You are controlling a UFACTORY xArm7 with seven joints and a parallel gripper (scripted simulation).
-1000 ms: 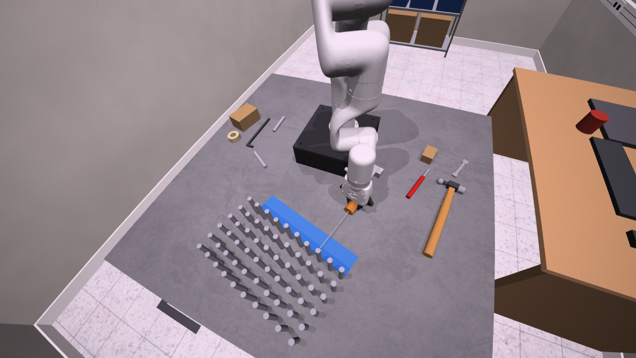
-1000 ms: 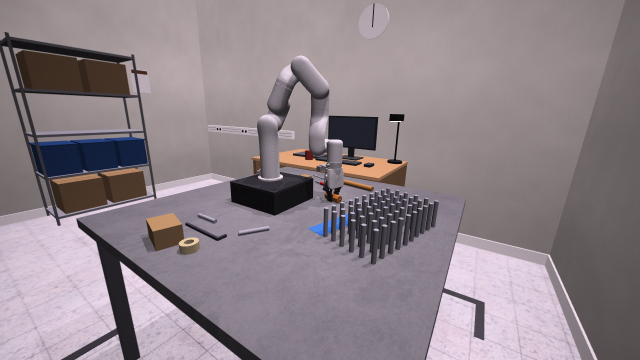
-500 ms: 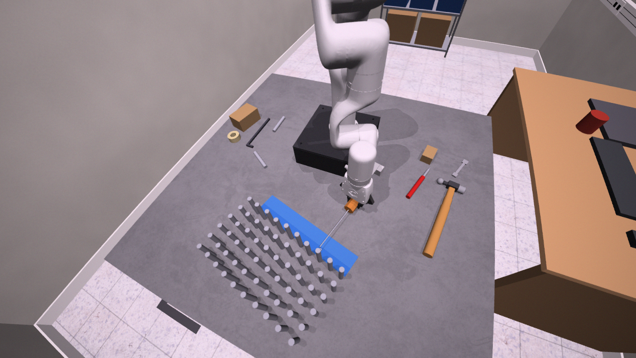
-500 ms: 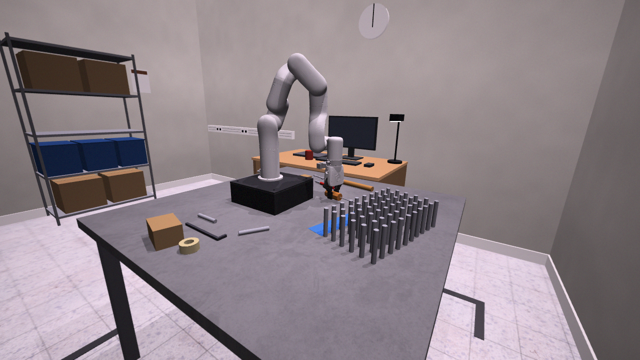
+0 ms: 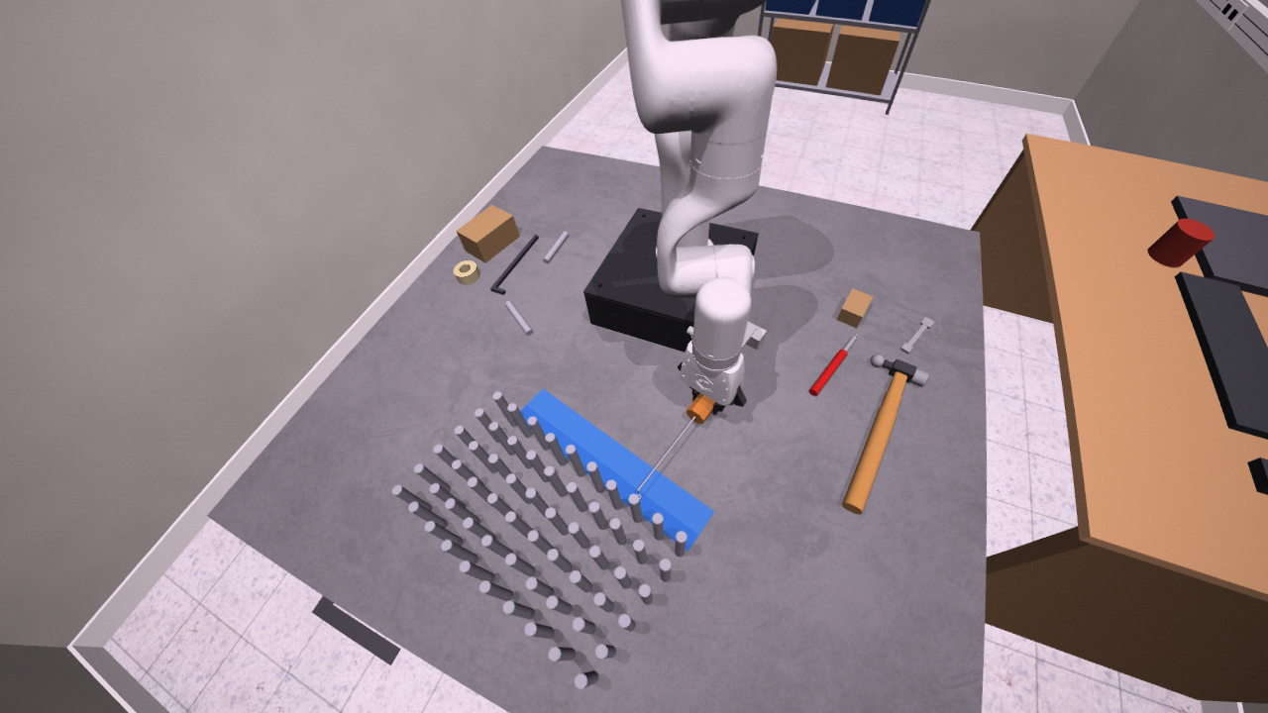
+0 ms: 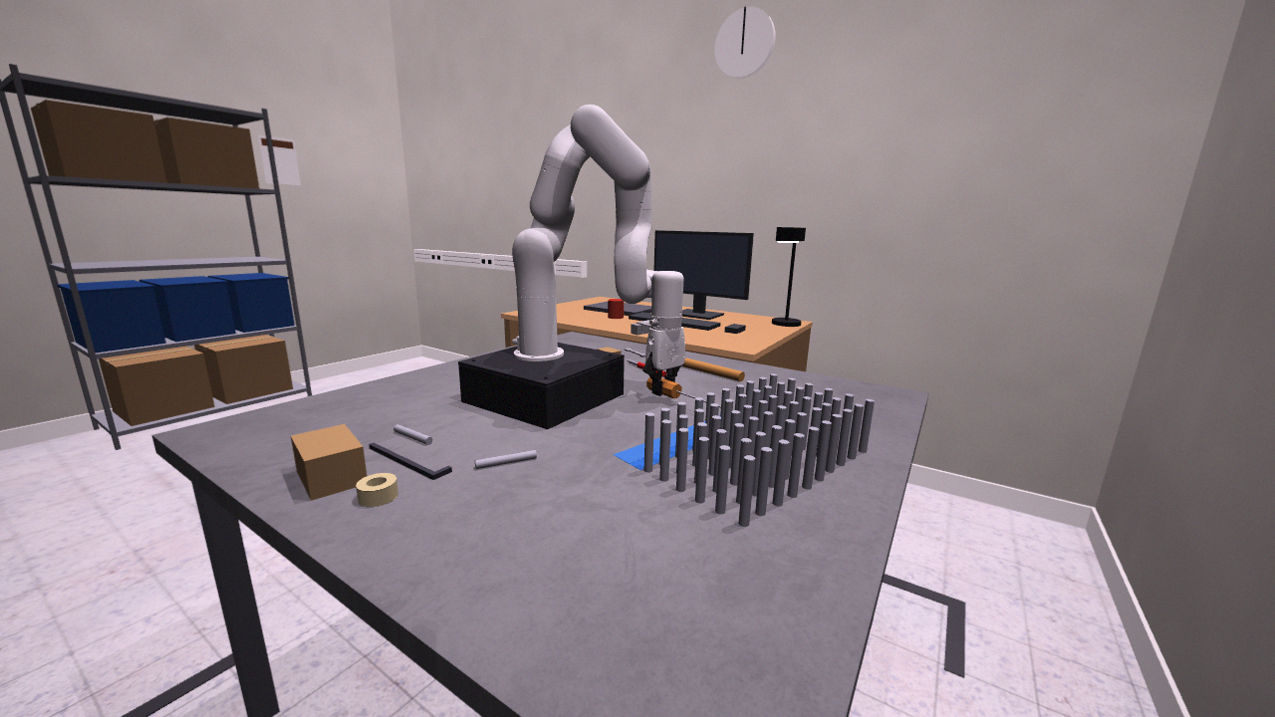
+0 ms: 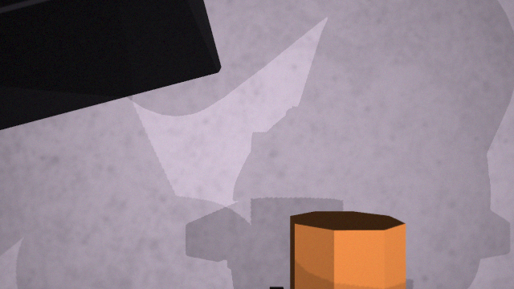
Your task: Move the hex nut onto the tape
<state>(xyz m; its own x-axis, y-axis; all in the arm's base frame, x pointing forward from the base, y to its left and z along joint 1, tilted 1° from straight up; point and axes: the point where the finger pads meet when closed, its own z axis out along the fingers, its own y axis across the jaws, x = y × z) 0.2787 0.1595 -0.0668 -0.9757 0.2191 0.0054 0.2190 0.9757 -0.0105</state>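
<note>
The nut cannot be seen; the spacers (image 5: 532, 523) hide that spot. The pick (image 5: 683, 434) has its orange handle squeezed in the pincer (image 5: 706, 403). Its thin rod slants down across the blue tape (image 5: 611, 460), and its tip is at the first row of spacers. All the spacers stand up straight. The arm (image 6: 570, 213) bends up high and comes down, with the pincer pointing straight down, just off the surface (image 5: 797, 576). There is open room between the tape and the black base (image 5: 611, 292). A hammer (image 5: 878, 439) and a red screwdriver (image 5: 831, 367) lie off to one side, well apart from the tape.
</note>
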